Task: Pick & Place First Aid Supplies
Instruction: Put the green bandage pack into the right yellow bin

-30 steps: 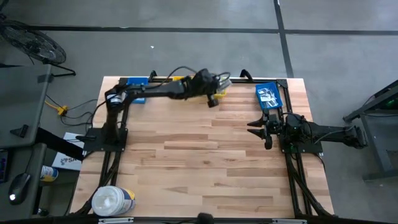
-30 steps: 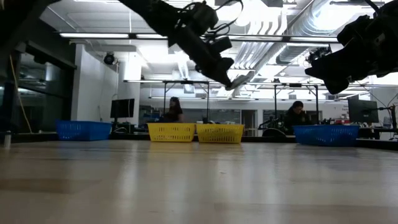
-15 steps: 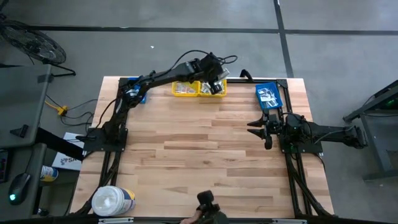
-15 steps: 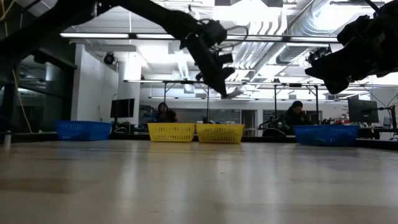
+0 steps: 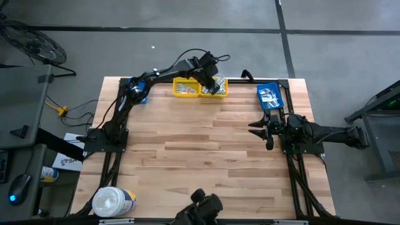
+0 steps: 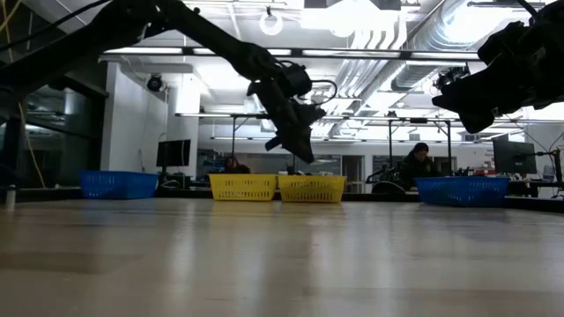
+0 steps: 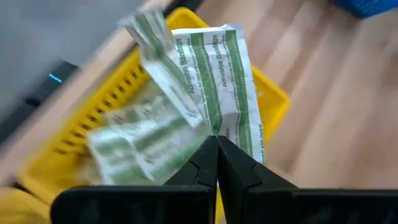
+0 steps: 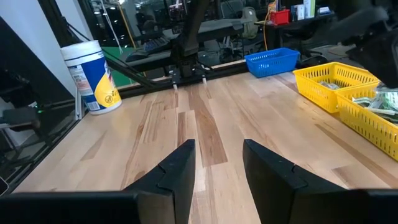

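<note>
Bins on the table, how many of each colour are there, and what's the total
Yellow bins: 2, side by side at the far edge
Blue bins: 2, one at the far left corner, one on the right holding packets
Total: 4 bins

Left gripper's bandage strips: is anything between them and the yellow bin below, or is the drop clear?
Nothing visible blocks it. The left gripper, shut on the bandage strips, hangs directly above the yellow bin, which already holds packets but is open-topped. The right gripper waits, open, away from it.
</note>
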